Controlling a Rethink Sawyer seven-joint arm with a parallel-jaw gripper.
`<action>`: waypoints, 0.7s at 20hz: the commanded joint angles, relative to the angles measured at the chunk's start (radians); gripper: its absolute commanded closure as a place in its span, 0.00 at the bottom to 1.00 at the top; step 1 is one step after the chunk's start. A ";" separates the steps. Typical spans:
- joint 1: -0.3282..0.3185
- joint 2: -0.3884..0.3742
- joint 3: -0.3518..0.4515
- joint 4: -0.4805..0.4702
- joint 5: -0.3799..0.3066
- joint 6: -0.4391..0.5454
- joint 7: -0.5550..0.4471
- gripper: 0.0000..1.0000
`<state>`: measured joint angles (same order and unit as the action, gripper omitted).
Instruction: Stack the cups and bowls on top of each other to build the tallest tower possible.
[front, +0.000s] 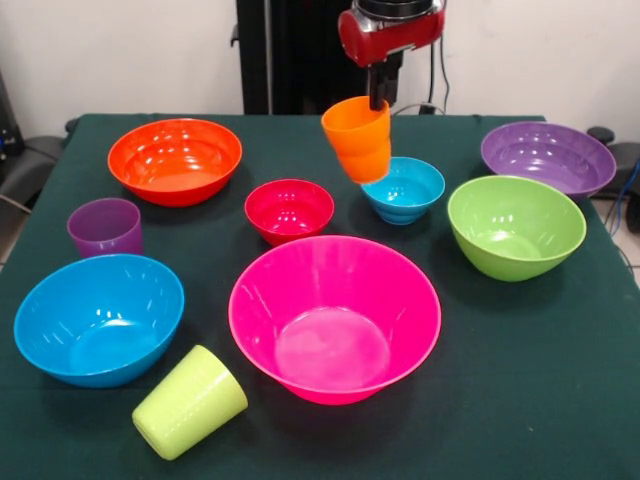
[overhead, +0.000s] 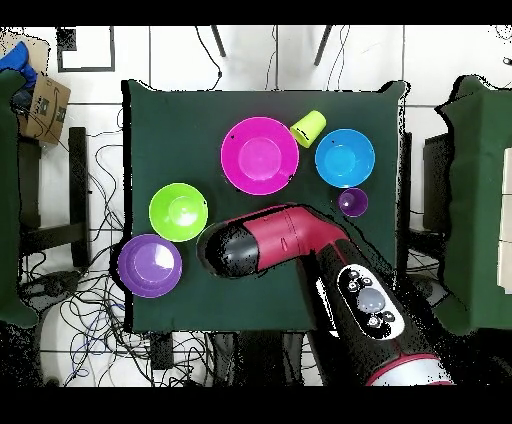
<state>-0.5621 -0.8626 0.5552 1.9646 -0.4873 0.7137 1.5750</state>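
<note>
My gripper is shut on the rim of the ridged orange cup and holds it tilted in the air above the table, between the small red bowl and the small light blue bowl. The purple cup stands upright at the left. The lime green cup lies on its side at the front. The big pink bowl, orange bowl, blue bowl, lime green bowl and purple bowl sit apart on the table. No tower stands.
The green table cloth ends at the front and sides. In the overhead view my arm covers the middle of the table and hides the orange, red and light blue bowls.
</note>
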 joint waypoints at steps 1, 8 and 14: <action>0.014 0.020 0.000 -0.090 0.024 0.096 0.002 1.00; 0.006 0.081 0.089 -0.164 0.005 0.182 -0.176 0.00; -0.005 0.127 0.146 -0.213 -0.025 0.219 -0.269 0.00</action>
<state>-0.5687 -0.8252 0.6139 1.8464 -0.4869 0.8080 1.5750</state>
